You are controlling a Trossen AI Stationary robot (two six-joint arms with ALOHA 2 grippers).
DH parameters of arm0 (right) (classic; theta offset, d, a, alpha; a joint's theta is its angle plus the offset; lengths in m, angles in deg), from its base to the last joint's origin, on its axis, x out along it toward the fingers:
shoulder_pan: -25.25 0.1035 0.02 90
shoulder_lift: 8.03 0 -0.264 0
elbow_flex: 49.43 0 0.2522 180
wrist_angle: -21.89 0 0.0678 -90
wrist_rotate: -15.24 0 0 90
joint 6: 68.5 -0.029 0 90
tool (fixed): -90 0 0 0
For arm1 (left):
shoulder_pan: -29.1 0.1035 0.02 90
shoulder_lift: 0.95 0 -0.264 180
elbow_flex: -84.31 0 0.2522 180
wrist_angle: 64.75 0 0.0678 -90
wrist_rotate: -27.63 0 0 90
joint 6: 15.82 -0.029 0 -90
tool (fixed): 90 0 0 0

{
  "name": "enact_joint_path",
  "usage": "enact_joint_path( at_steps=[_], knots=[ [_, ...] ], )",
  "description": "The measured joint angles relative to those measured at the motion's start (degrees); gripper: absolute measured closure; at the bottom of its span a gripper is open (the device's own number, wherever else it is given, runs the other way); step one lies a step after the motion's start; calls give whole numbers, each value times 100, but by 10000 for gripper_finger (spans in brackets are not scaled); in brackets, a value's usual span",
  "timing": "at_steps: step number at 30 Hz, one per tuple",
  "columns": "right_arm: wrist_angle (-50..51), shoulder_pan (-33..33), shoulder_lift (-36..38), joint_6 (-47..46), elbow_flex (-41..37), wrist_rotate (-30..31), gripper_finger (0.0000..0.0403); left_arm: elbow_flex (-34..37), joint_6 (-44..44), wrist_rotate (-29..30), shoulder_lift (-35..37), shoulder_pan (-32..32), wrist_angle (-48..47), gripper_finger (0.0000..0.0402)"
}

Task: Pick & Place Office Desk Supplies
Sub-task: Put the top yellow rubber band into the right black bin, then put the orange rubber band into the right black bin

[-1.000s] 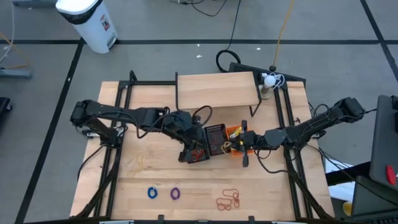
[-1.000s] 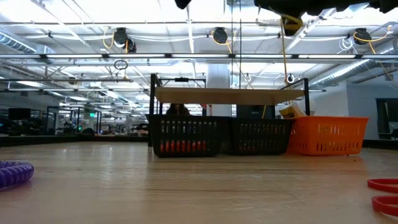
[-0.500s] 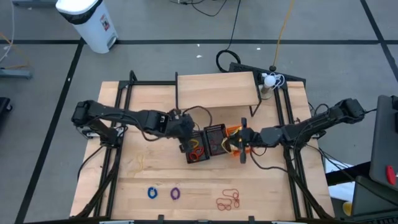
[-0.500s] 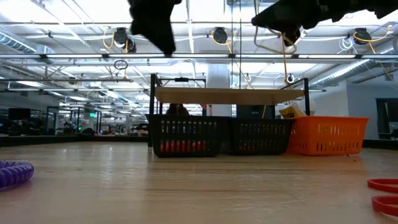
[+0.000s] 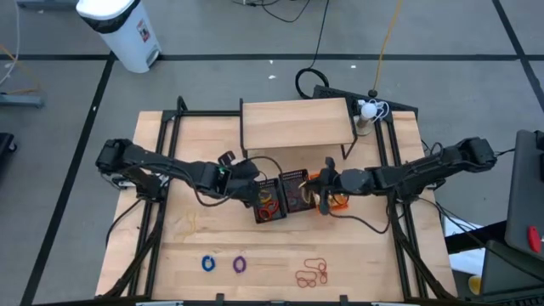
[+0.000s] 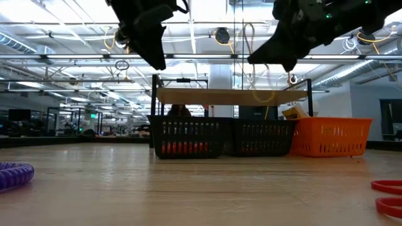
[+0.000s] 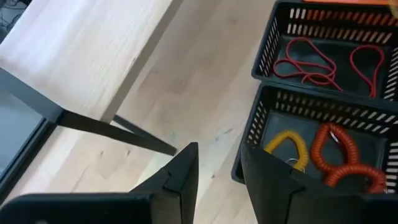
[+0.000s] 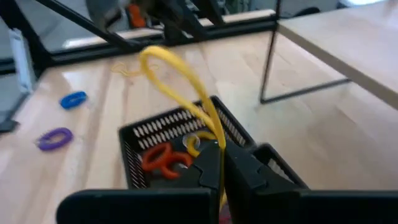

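Right gripper point(image 8: 219, 163): jaws closed on a yellow elastic loop point(image 8: 180, 81). The loop is stretched long and thin, its long axis running up and away from the jaw tips, with the free end arched over the baskets; in the low view it hangs down as a narrow loop point(image 6: 252, 47) beneath the raised gripper point(image 6: 267, 58).

Left gripper point(image 7: 217, 174): jaws narrowly parted, nothing seen between them. It is held above the worktop point(image 5: 195, 246), just beside the black baskets.

Black basket, nearer the left jaws point(image 7: 261, 134): a yellow coil point(image 7: 287, 146) and an orange coil point(image 7: 336, 155) are contained in it, lying flat.

Second black basket point(image 7: 273, 43), beyond the first: thin red loops point(image 7: 311, 59) are laid flat on its floor, long axes roughly along the basket's length.

Orange basket point(image 6: 330, 137): set touching the black pair, on the right gripper's side.

Loose items on the worktop, well apart from both jaws: a blue ring point(image 5: 207, 263), a purple ring point(image 5: 239, 264), a cluster of red and orange loops point(image 5: 312, 272), and a tan loop point(image 5: 192, 223).
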Motion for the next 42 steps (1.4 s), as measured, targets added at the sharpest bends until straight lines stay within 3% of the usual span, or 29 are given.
enact_joint_path(
  at_steps=[15,23,30,36,42],
  knots=[
    [-397,-350,-655,-35,0,-345,390,-2,-89,-303,-2,-11,229,277],
    [-442,-344,-626,-345,0,-509,340,-2,62,-277,-2,-11,231,277],
    [-604,-341,-628,-567,0,-673,272,-4,286,-375,-59,-45,229,277],
    [-478,-339,-617,-816,0,-869,219,-4,38,-782,-264,-107,298,277],
    [623,-124,-478,-1825,52,-1709,202,-4,-324,-1475,-592,-116,495,277]
  ],
)
